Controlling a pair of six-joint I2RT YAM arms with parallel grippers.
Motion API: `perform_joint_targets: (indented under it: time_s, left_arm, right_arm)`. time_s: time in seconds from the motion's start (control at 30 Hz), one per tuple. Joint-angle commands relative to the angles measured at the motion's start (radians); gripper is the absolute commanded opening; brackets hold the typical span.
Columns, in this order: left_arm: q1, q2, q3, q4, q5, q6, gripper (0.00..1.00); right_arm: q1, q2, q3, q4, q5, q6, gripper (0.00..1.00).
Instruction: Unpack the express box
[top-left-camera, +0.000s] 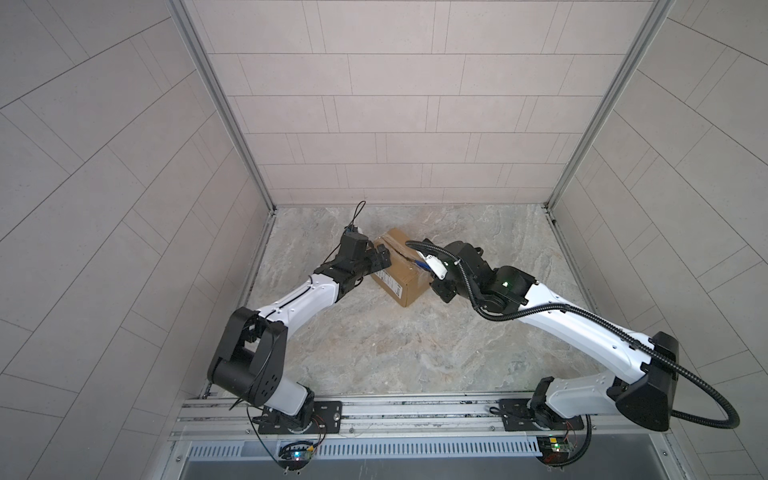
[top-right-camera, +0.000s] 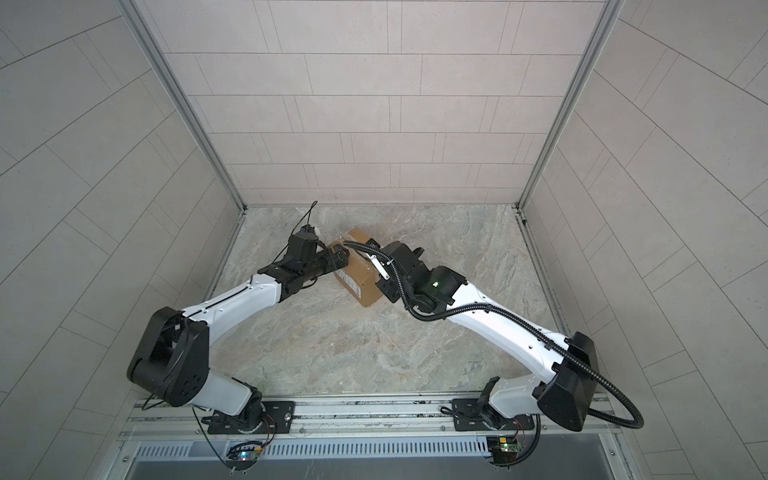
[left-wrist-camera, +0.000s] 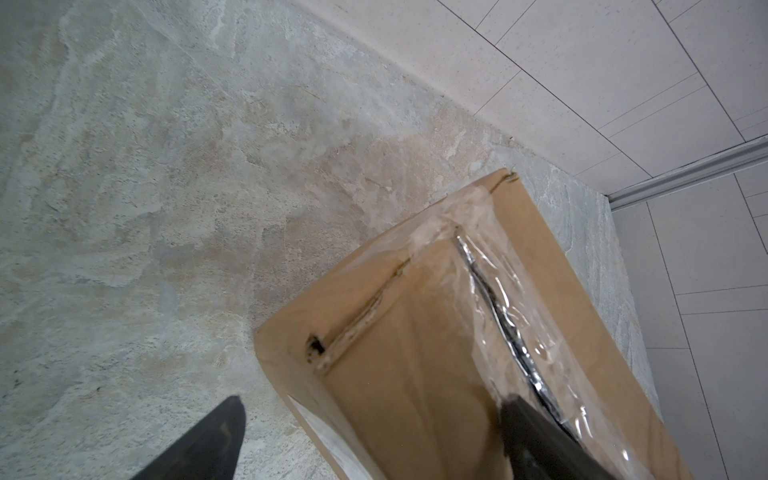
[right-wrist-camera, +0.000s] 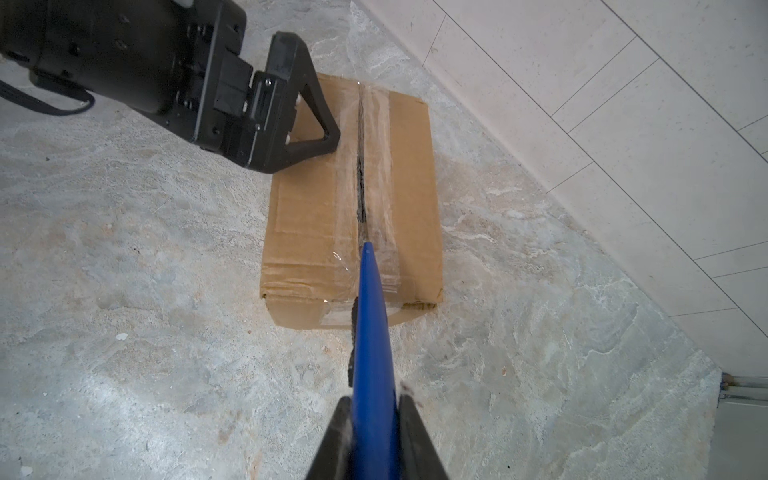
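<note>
Step, by look: slitting tape on top seam. R gripper (right-wrist-camera: 374, 401) jaws clamped on blue knife (right-wrist-camera: 372, 332). Tip is just ahead of the jaws, at near end of seam (right-wrist-camera: 361, 166) on express box (right-wrist-camera: 316, 208). Dark slit runs beyond tip. L gripper (left-wrist-camera: 372, 405) at far end, jaws wide apart, holding nothing; one finger on box top beside seam, other off box side. Next, prob: cut near-edge tape, keep line straight, then lift flaps.

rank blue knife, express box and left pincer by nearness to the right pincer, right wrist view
1. blue knife: clamped in the right pincer.
2. express box: just ahead, knife tip at its taped seam.
3. left pincer: at the box's far end.
</note>
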Motion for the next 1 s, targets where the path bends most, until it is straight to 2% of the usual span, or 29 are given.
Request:
perform_joint_targets:
  time_s: [0.0,0.43,0.8,0.97]
  left_arm:
    - [0.013,0.013,-0.016,-0.101,-0.041,0.006,0.98]
    - [0.014,0.009,-0.017,-0.094,-0.028,0.0,0.98]
    - [0.014,0.021,-0.015,-0.088,-0.032,0.001,0.98]
    - [0.015,0.029,-0.007,-0.091,-0.027,0.005,0.98]
  right_arm:
    - [-0.015,-0.027,0.011,-0.121,0.064,-0.018,0.0]
    - [-0.014,0.07,0.052,-0.047,0.018,0.002,0.0]
    - [-0.022,0.008,0.074,-0.224,0.081,-0.032,0.0]
    - [-0.023,-0.011,0.079,-0.283,0.055,-0.035,0.0]
